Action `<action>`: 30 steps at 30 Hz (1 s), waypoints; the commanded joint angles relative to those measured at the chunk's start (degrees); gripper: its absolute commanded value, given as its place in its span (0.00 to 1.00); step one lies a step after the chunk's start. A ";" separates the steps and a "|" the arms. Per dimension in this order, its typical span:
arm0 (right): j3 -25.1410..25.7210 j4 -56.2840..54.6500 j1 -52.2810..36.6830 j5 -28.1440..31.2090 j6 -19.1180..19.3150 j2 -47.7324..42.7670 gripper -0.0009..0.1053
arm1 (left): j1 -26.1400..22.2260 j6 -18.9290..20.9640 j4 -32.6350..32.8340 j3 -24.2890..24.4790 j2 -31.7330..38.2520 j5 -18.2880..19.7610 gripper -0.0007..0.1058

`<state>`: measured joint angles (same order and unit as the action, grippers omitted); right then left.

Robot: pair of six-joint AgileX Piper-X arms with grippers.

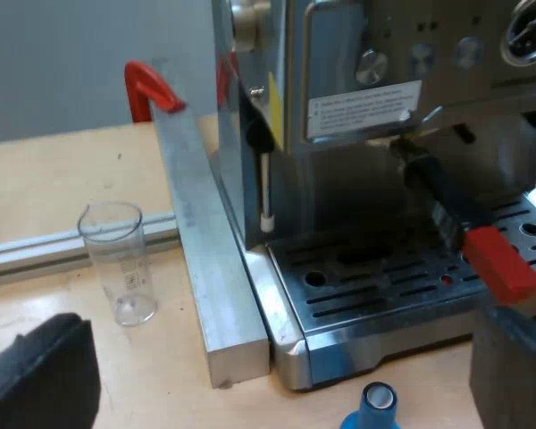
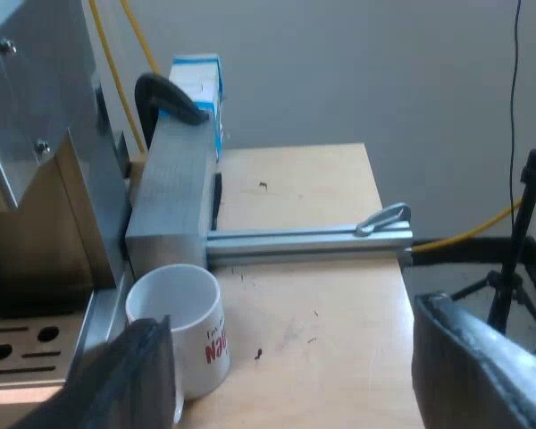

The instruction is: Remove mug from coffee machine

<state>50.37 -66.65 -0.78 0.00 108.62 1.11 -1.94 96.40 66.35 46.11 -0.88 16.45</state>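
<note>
mug (image 2: 186, 322) on table (image 2: 330, 313), beside machine (image 2: 36, 116)

The mug (image 2: 196, 322) is white with red lettering. The coffee machine (image 1: 357, 80) is shiny silver, its handle (image 1: 456, 219) black, ending in red. Blue tamper (image 1: 373, 409), clear measuring glass (image 1: 121, 268) with printed marks, pale wooden bench (image 1: 45, 179), blue-and-white box (image 2: 199, 89).

The blue tamper (image 1: 375, 409) is cut off by the picture's edge, with just its top showing. The print on the label (image 1: 364, 109) of the espresso machine (image 1: 339, 54) is too small to read, and its gauge (image 1: 529, 31) is cropped. The metal head of the holder (image 1: 447, 206) is hidden under the machine. One finger (image 2: 129, 375) of the right pincer (image 2: 290, 357) covers part of the mug (image 2: 192, 308), whose red lettering (image 2: 216, 344) is too partial to read.
</note>
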 commanded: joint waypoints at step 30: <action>-13.78 1.11 -0.28 -6.90 0.96 -4.27 0.57 | 0.19 -2.50 5.66 -5.04 9.68 0.04 0.81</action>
<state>36.50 -66.48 -0.78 -6.46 108.76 -0.75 -1.94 94.23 73.18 41.00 0.80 16.89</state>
